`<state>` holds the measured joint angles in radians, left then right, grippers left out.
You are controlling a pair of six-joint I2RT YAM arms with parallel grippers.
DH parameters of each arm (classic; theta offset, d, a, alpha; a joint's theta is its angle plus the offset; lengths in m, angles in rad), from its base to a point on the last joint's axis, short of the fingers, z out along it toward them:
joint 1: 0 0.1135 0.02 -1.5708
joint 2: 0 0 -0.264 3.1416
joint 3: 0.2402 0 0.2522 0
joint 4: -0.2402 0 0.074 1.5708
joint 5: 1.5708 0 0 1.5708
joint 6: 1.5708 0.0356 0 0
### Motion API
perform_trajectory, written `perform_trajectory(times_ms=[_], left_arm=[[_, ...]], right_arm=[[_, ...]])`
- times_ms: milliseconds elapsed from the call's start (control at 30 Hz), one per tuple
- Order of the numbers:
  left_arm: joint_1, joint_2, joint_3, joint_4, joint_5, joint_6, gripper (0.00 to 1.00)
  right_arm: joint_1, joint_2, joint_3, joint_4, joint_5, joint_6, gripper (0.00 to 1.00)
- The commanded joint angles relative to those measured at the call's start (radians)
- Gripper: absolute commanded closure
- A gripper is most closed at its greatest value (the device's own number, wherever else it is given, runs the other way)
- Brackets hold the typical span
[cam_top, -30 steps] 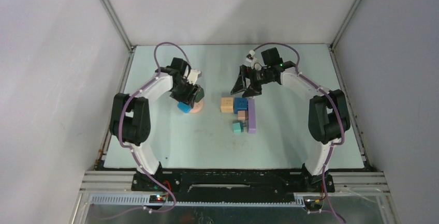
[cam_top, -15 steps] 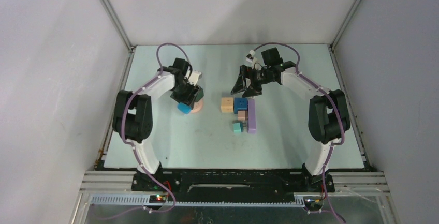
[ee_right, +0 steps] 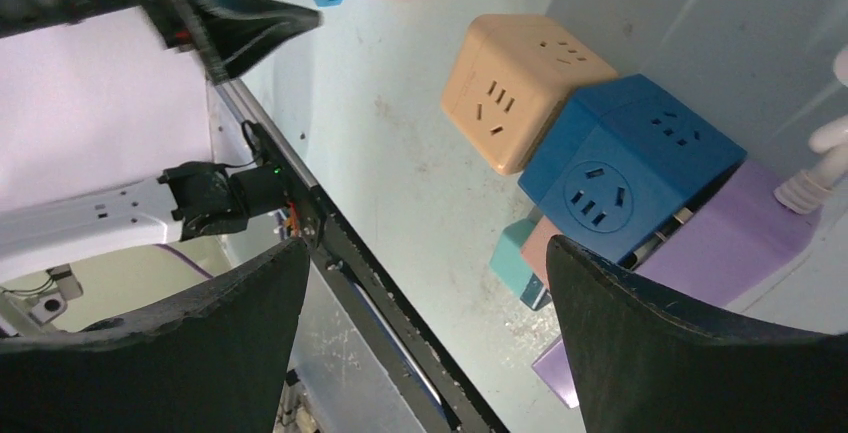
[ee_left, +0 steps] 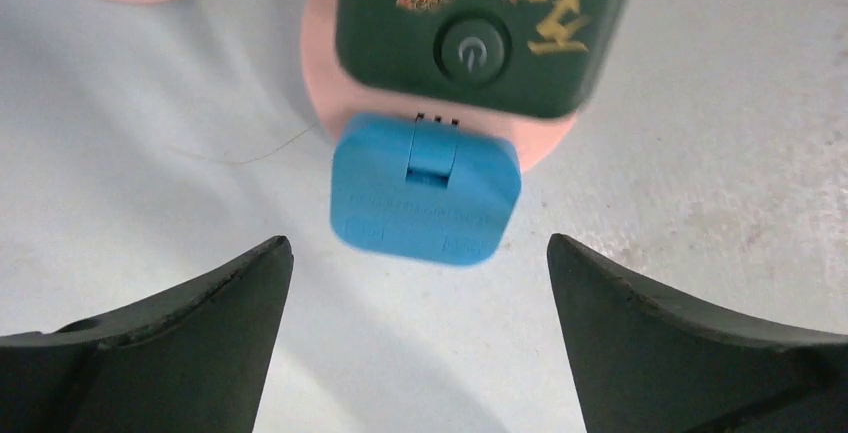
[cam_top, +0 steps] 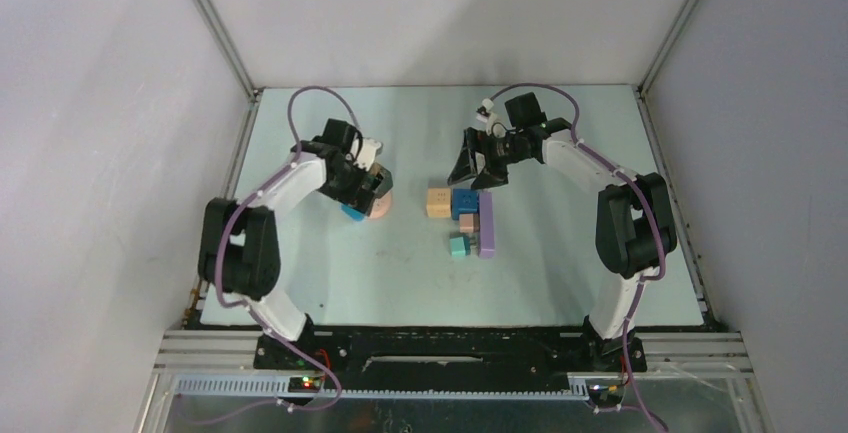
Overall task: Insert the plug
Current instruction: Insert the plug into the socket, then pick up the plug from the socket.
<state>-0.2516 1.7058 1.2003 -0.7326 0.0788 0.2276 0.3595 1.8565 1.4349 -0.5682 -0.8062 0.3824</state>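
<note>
On the left of the table, a dark green box with a gold dragon print and a round power button sits on a pink round base. The blue plug lies against the box's edge, partly over the base. It is a rounded square with a raised tab. Your left gripper is released, its jaws wide on either side of the plug and touching nothing. That arm's elbow has swung left since a second ago, while the plug has stayed put. To the right, your right gripper hangs spread and empty above a tan cube, a blue cube and a purple strip.
</note>
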Motion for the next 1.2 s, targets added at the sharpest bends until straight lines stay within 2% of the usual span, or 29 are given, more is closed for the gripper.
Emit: perform_trajectory(times_ms=[0, 267, 400, 467, 533, 633, 800, 1000, 1167], left_arm=[[0.000, -0.212, -0.040, 0.086, -0.036, -0.016, 0.00], [0.005, -0.556, -0.148, 0.210, -0.108, -0.104, 0.00], [0.018, -0.681, -0.227, 0.312, -0.188, -0.405, 0.00], [0.020, -0.705, -0.246, 0.328, -0.102, -0.465, 0.00], [0.020, -0.697, -0.270, 0.340, 0.052, -0.551, 0.00], [-0.004, -0.645, -0.315, 0.346, 0.185, -0.632, 0.00], [-0.211, -0.595, -0.408, 0.479, 0.254, -0.623, 0.00], [-0.406, -0.468, -0.425, 0.661, 0.287, -0.537, 0.00], [-0.513, -0.294, -0.327, 0.630, 0.275, -0.378, 0.00]], right_arm=[[-0.002, -0.052, 0.012, -0.059, 0.058, -0.056, 0.09], [-0.001, -0.105, 0.007, -0.205, 0.176, -0.137, 0.09], [0.001, -0.156, -0.031, -0.258, 0.220, -0.147, 0.09], [-0.001, -0.187, -0.077, -0.267, 0.231, -0.138, 0.09], [-0.005, -0.223, -0.126, -0.264, 0.238, -0.122, 0.09], [-0.022, -0.285, -0.210, -0.233, 0.225, -0.087, 0.09], [-0.055, -0.348, -0.284, -0.222, 0.221, -0.064, 0.09], [-0.135, -0.402, -0.330, -0.221, 0.200, -0.064, 0.09], [-0.184, -0.429, -0.333, -0.246, 0.193, -0.083, 0.09]])
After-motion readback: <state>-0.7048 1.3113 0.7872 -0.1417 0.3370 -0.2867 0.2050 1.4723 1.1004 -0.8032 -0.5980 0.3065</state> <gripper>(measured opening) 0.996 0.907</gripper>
